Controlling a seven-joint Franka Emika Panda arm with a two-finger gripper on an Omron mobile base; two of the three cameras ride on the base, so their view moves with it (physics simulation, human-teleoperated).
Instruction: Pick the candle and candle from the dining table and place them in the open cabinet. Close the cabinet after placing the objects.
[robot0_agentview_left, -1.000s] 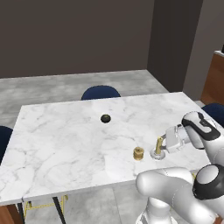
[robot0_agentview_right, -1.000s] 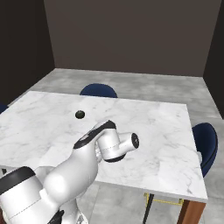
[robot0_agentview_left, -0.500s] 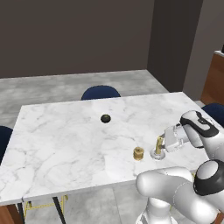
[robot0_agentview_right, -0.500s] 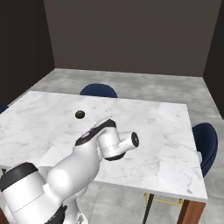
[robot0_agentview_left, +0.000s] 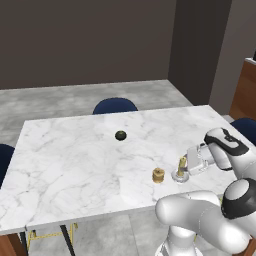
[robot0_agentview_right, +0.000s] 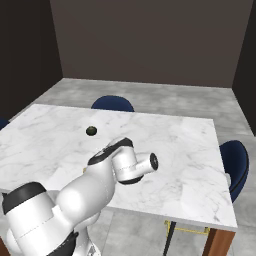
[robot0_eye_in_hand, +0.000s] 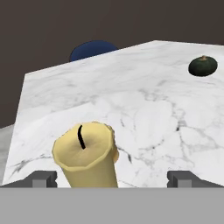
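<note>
On the white marble dining table (robot0_agentview_left: 75, 160) a slim tan-yellow stick candle (robot0_agentview_left: 181, 164) stands upright on a round silver dish base near the front right edge. A short golden spool-shaped candle (robot0_agentview_left: 158, 175) sits just to its left. My gripper (robot0_agentview_left: 186, 166) is level with the stick candle, open, one finger on each side of it without touching. In the hand view the stick candle (robot0_eye_in_hand: 87, 153) with its black wick rises left of centre between the fingertips (robot0_eye_in_hand: 43, 178) of the gripper (robot0_eye_in_hand: 113, 178). In the right base view my arm hides both candles. The cabinet is at the right edge of the left base view.
A small black round lump (robot0_agentview_left: 120, 135) lies mid-table, also visible as the lump (robot0_agentview_right: 91, 131) and the lump (robot0_eye_in_hand: 203, 65). Blue chairs (robot0_agentview_left: 115, 106) stand at the far side and the right end (robot0_agentview_right: 235, 162). A reddish-brown wooden piece (robot0_agentview_left: 246, 90) shows at the right edge.
The hand has edged slightly closer to the stick candle. The jaws stay wide and both candles stand where they were.
</note>
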